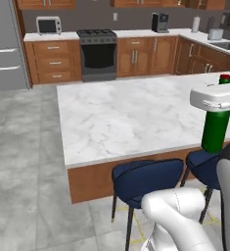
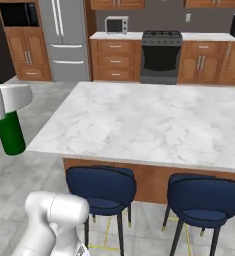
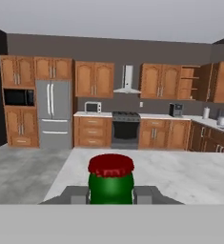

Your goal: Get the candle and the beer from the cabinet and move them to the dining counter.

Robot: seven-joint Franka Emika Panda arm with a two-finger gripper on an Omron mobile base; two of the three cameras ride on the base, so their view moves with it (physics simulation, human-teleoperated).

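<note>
Beer [image 1: 215, 131] is clamped upright at the neck between the closed fingers [image 3: 75, 194] of the gripper [image 3: 111, 194], red cap above the hand. It hangs in the air beside the near edge of the dining counter [image 1: 126, 117], above the navy stools [image 1: 146, 179]. Cabinet [image 3: 189, 83] stands open on the far wall, its shelves visible. Stove [image 2: 160, 57] faces the counter.

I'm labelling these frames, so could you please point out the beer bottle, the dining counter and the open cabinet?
beer bottle [image 1: 215, 131]: left base view, green glass body.
dining counter [image 2: 154, 120]: right base view, bare marble top.
open cabinet [image 3: 190, 82]: hand view, upper right, its shelved interior.
</note>
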